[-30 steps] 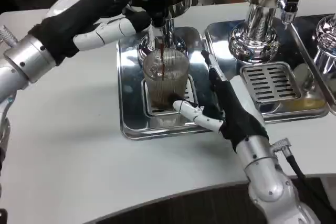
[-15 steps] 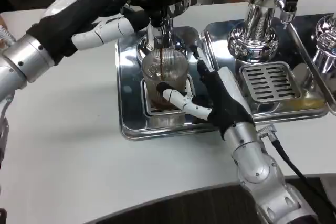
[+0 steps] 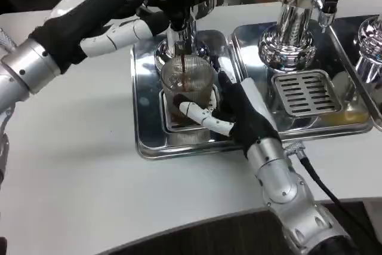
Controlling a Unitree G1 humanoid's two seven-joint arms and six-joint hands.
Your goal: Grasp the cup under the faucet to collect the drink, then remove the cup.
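Right hand (image 3: 230, 111) open beside cup (image 3: 188, 88), left hand (image 3: 134, 7) on faucet (image 3: 181, 28).

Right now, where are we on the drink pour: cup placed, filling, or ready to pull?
Done: the cup stands under the faucet on the steel tray. In hand: the left hand is up at the faucet, a dark stream runs into the cup, drink pools only at its bottom, and the right hand is open at the cup's side. Left: finish filling, stop the flow, take the cup out.
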